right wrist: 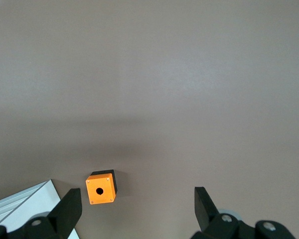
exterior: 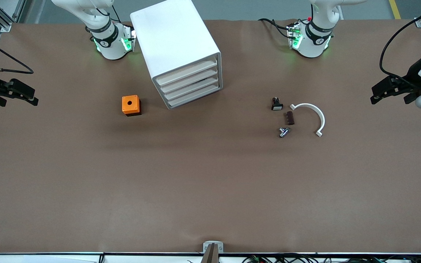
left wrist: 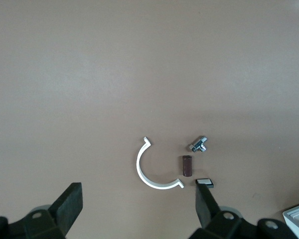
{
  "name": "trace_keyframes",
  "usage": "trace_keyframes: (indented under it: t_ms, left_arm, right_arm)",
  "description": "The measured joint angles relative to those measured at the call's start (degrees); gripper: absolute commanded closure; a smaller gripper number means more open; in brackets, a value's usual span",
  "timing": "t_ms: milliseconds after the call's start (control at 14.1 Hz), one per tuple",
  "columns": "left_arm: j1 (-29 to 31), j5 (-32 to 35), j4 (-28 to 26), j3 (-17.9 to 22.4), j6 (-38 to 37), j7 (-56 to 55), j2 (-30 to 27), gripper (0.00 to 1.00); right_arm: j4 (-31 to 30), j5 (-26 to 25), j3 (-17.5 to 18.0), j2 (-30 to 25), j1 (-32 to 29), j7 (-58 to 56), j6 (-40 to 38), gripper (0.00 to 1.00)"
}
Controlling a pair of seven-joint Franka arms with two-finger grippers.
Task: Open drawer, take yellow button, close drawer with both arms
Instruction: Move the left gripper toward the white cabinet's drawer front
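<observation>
Nearest the front camera on the brown table lie a small metal fitting, a dark brown block, a white half-ring clamp and a small black part with a white face, all toward the left arm's end. The orange cube sits toward the right arm's end, just nearer the camera than the cabinet. Its top drawer is shut, so the button is out of sight, presumably inside. Both arms wait: the left gripper and right gripper hang over the table's ends, fingers spread apart. The cabinet stands askew and unbraced; a pull on the shallow front could drag the whole box or open a lower drawer.
</observation>
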Motion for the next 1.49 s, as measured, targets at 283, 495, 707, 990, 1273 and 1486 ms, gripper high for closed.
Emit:
trace_keyframes:
  t_ms: [283, 495, 707, 990, 1273, 1486]
  left_arm:
    - [0.0, 0.0, 0.0, 0.0, 0.0, 0.0, 0.0, 0.00]
    - [0.1, -2.1, 0.1, 0.0, -0.7, 0.0, 0.0, 0.00]
    - [0.2, -9.9, 0.5, 0.0, -3.3, 0.0, 0.0, 0.00]
    - [0.0, -25.3, 0.5, -0.1, -4.9, -0.8, 0.2, 0.00]
    - [-2.3, -32.5, 0.0, -0.2, -5.0, -3.1, 2.7, 0.00]
    - [-4.7, -35.9, 0.0, -0.5, -5.0, -8.3, 3.3, 0.00]
  right_arm:
    - [0.0, 0.0, 0.0, -0.1, 0.0, 0.0, 0.1, 0.00]
    - [0.0, 0.0, 0.0, -0.1, 0.0, 0.0, 0.1, 0.00]
    - [0.0, 0.0, 0.0, -0.1, 0.0, 0.0, 0.1, 0.00]
    - [0.0, 0.0, 0.0, -0.1, 0.0, 0.0, 0.1, 0.00]
    - [0.0, 0.0, -0.1, -0.1, 0.0, 0.0, 0.1, 0.00]
    - [0.0, 0.0, -0.1, -0.1, 0.0, 0.0, 0.1, 0.00]
